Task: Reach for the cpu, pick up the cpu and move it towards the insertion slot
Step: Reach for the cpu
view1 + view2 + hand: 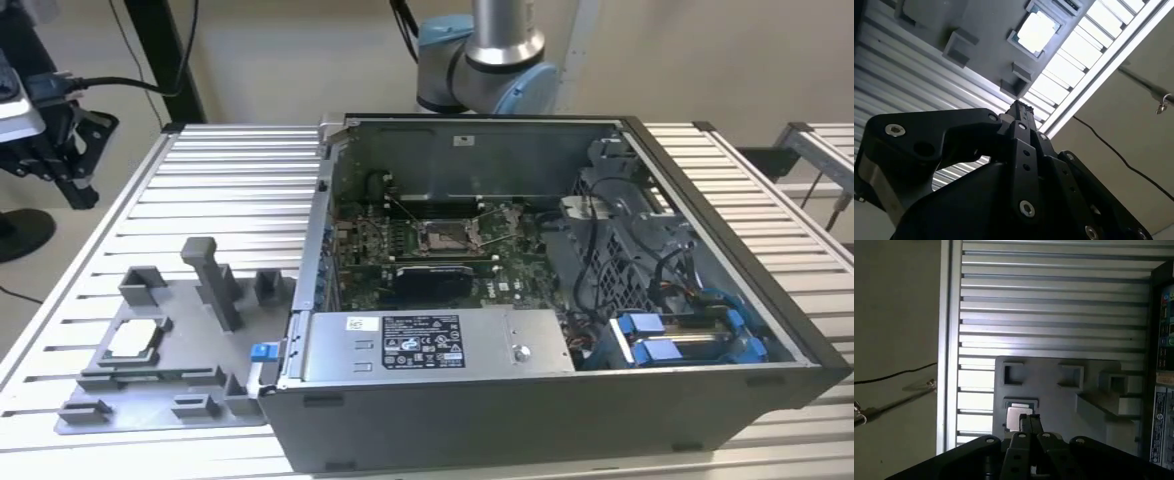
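The cpu (134,340), a small square chip with a silvery-white top, lies in a recess of the grey plastic tray (167,405) on the slatted table, at the exterior view's left. Both wrist views look down on the cpu (1036,31) (1016,417) from well above. My black gripper (76,188) hangs high at the exterior view's far left, above and behind the tray. Its fingers (1019,107) (1029,422) are shut together with nothing between them. The insertion slot (445,235), with a shiny metal frame and a dark centre, sits on the green board inside the open computer case.
The open computer case (561,410) fills the middle and the exterior view's right, with a silver labelled box (434,343) at its front. Upright grey blocks (214,285) rise from the tray between cpu and case. The slatted table (227,190) has an edge close to the tray.
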Controlling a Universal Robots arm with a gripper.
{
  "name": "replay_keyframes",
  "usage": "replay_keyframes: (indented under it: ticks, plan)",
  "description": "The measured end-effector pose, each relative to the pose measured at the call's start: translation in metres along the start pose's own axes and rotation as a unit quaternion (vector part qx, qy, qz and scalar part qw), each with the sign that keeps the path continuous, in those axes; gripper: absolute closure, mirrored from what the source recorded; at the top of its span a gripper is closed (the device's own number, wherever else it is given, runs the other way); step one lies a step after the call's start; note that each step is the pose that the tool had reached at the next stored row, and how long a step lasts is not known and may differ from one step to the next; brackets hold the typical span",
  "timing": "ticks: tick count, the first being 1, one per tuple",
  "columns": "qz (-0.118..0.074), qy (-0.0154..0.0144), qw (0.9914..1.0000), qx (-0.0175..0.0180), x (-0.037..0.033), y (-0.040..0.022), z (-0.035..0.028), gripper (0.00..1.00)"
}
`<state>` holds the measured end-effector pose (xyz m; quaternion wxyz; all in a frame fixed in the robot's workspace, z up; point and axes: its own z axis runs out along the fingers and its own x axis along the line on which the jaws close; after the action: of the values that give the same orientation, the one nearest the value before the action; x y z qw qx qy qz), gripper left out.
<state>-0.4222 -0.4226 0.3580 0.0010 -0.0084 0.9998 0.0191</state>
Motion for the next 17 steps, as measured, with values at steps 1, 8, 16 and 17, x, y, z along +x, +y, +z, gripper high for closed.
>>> replay_keyframes:
  ticks: [1,8,16,17]
  plan:
    - [0.0,0.0,1.0,0.0,-0.001,-0.0027,0.0001,1.0]
    - [0.0,0.0,1.0,0.0,-0.0068,-0.0174,0.0015,1.0]
    - [-0.001,0.0,1.0,0.0,-0.0068,-0.0176,0.0015,1.0]
    - [-0.001,0.0,1.0,0.0,-0.0068,-0.0175,0.0015,1.0]
